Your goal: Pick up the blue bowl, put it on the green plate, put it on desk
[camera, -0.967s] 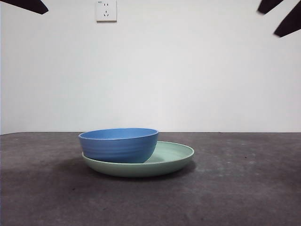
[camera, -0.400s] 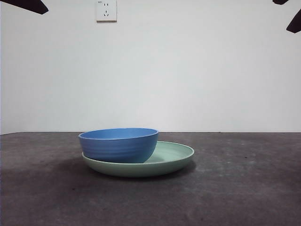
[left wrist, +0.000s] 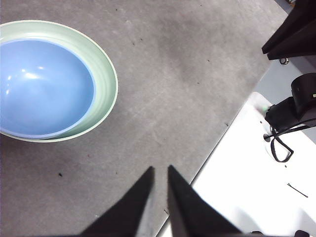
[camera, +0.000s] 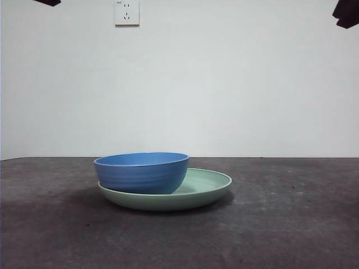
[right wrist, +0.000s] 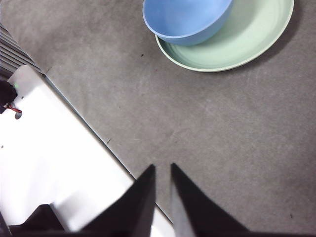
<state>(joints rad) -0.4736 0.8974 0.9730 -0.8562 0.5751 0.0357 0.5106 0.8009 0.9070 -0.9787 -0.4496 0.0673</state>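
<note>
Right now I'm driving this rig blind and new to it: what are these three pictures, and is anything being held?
It is a two-armed table robot. One picture looks level across the desk from a low front camera; the other two come from cameras on each wrist, looking down past black jaws. The blue bowl sits in the green plate, off-centre toward one rim. The left pincer and right pincer hang over bare desk, jaws nearly together, holding nothing. A wall socket is behind.
</note>
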